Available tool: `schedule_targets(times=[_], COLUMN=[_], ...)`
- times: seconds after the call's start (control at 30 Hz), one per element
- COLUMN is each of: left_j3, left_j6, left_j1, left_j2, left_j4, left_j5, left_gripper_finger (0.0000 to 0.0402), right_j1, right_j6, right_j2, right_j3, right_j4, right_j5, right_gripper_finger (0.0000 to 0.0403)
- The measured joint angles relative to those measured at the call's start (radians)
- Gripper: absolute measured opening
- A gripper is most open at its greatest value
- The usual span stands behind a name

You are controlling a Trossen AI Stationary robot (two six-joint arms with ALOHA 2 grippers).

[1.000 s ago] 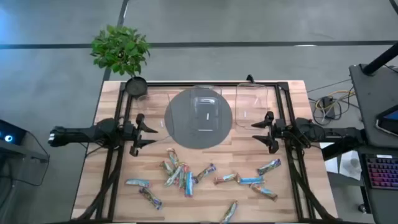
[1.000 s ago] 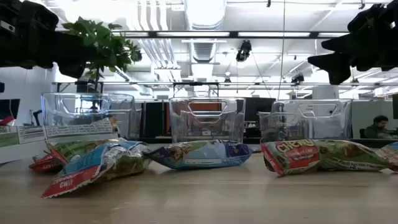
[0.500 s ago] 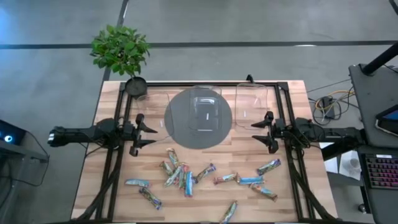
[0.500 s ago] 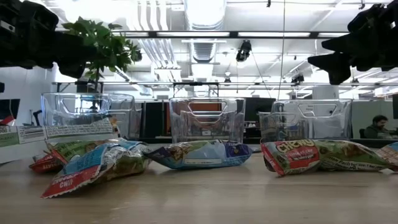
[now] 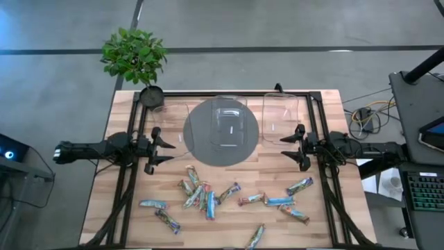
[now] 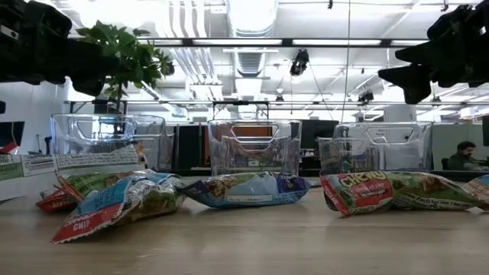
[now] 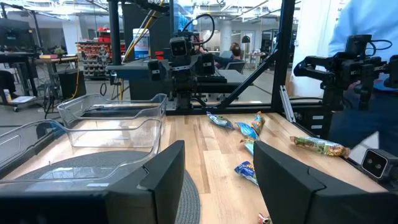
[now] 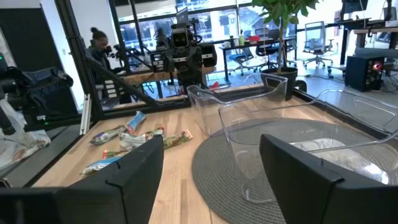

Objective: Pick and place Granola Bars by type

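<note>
About a dozen granola bars (image 5: pixel 208 199) in shiny multicoloured wrappers lie flat and scattered over the near half of the wooden table; the low view shows them (image 6: pixel 248 189) from the side. My left gripper (image 5: pixel 168 145) hovers open above the table's left side, pointing right. My right gripper (image 5: pixel 286 147) hovers open above the right side, pointing left. Both are farther back than the bars and touch nothing. In the left wrist view the bars (image 7: pixel 249 130) lie ahead of my open fingers; in the right wrist view several bars (image 8: pixel 134 138) lie beyond mine.
Three clear plastic bins stand across the far half: one on a round grey mat (image 5: pixel 201 142) at the middle (image 5: pixel 229 119), one to its right (image 5: pixel 280 112), one to its left (image 5: pixel 175 118). A potted plant (image 5: pixel 137 57) sits at the far left corner. A person (image 6: pixel 461 156) sits in the room behind.
</note>
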Motion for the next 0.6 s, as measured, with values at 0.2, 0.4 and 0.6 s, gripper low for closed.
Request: schedule_targets(times=[0.2, 0.4, 0.6], left_j3=[0.000, 0.000, 0.000], left_j6=[0.000, 0.000, 0.000], left_j1=[0.000, 0.000, 0.000], left_j2=[0.000, 0.000, 0.000], left_j4=[0.000, 0.000, 0.000], left_j5=[0.000, 0.000, 0.000], left_gripper_finger=[0.0174, 0.0174, 0.0174], right_j1=[0.000, 0.000, 0.000], right_j6=[0.000, 0.012, 0.574], right_j2=[0.000, 0.000, 0.003], right_j3=[0.000, 0.000, 0.000], right_j4=[0.000, 0.001, 0.007], right_j5=[0.000, 0.000, -0.115], right_gripper_finger=[0.0253, 0.0249, 0.0253])
